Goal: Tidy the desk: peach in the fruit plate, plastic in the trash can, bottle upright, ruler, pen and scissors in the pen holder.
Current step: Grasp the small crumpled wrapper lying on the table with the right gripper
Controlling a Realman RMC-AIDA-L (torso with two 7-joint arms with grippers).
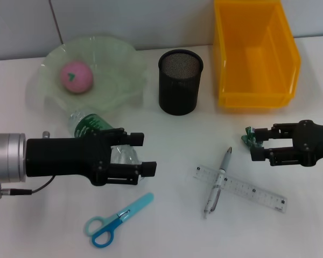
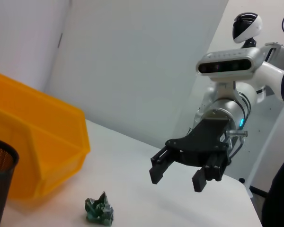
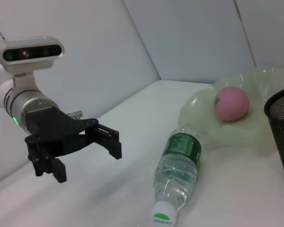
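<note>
From the head camera, the peach (image 1: 75, 76) already sits in the plate (image 1: 118, 64). The bottle (image 1: 105, 141) lies on its side under the left gripper (image 1: 141, 154), whose fingers are spread, holding nothing.

Left wrist camera: the right gripper (image 2: 177, 176) hangs open above the table (image 2: 132, 179), near the plastic scrap (image 2: 99, 211).

Right wrist camera: bottle (image 3: 176, 174) flat, cap end away from the plate (image 3: 236, 137).
</note>
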